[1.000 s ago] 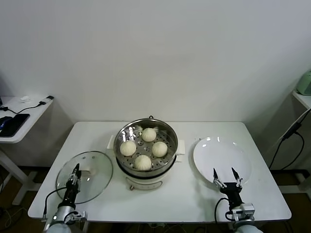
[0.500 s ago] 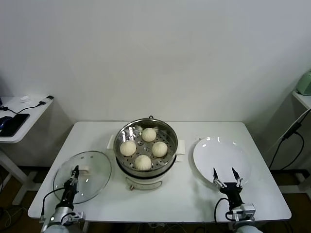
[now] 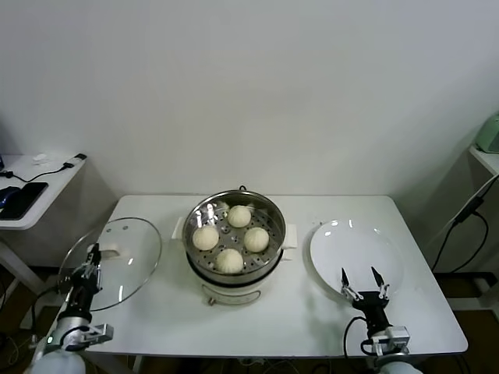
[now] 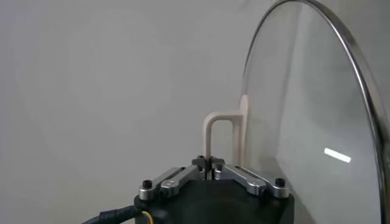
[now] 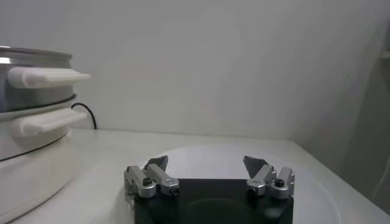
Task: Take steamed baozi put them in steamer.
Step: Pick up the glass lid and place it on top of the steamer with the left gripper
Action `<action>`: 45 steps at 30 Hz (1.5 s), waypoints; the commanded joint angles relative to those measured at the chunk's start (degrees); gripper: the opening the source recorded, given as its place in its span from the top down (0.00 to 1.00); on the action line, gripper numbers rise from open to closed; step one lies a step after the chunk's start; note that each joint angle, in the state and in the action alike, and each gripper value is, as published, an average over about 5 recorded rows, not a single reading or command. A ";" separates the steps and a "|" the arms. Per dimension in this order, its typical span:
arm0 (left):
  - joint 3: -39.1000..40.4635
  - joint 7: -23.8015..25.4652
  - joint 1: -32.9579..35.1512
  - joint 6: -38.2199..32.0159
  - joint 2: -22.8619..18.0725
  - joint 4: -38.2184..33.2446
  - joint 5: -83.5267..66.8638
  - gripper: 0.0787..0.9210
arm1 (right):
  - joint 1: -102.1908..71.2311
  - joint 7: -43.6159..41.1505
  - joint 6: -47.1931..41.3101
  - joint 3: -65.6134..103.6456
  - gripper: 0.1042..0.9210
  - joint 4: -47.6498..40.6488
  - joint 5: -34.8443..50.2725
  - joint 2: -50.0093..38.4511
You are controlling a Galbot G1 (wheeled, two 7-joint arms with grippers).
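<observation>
Now that the left gripper has clenched its fingers on the white handle of the glass lid, the lid has come up off the table and hangs tilted at the near left edge; a second ago it lay flat there. All four steamed baozi sit on the perforated tray in the steamer at the table's middle, so probably only covering remains. Near right, the right gripper waits, fingers released, over the bare white plate.
</observation>
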 commanded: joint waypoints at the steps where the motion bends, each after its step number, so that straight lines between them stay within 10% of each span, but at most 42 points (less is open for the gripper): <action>1: 2.88 13.42 0.00 11.18 3.86 -19.38 -4.23 0.94 | -0.84 -0.11 -0.72 -0.57 0.12 1.49 -1.81 -0.10; 20: 36.04 24.61 -15.52 34.28 -5.45 -21.80 19.84 0.94 | -1.30 -0.65 -0.05 -1.93 0.12 1.24 -3.54 -0.11; 45: 45.98 25.08 -23.12 36.98 -14.55 -8.27 27.53 0.94 | -2.97 -0.20 2.51 0.64 0.12 -0.03 -2.09 -0.19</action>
